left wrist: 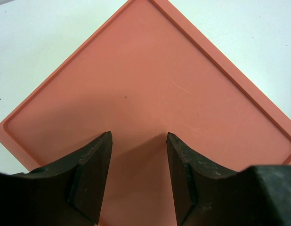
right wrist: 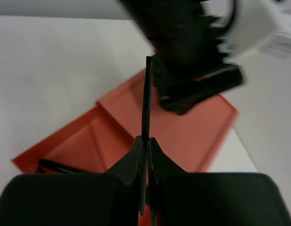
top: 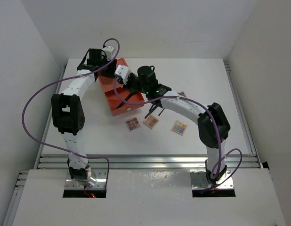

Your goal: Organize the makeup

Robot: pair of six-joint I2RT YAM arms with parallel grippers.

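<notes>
My right gripper [right wrist: 147, 140] is shut on a thin black makeup brush [right wrist: 146, 94] that sticks out past its fingertips, above the orange drawer box [right wrist: 192, 136]. A second black brush [right wrist: 56, 165] lies in the box's pulled-out drawer [right wrist: 75, 143]. In the top view this gripper [top: 131, 88] hangs over the box [top: 118, 104]. My left gripper [left wrist: 138, 136] stands open with nothing between its fingers, just over the box's flat orange top [left wrist: 150, 80]. Three small eyeshadow palettes [top: 133, 124] [top: 150, 122] [top: 179, 127] lie on the table in front of the box.
A fourth palette [top: 182, 94] peeks out behind the right forearm. The white table [top: 202, 75] is walled on the left, right and far sides. The left gripper [top: 104, 66] and the right wrist are close together over the box.
</notes>
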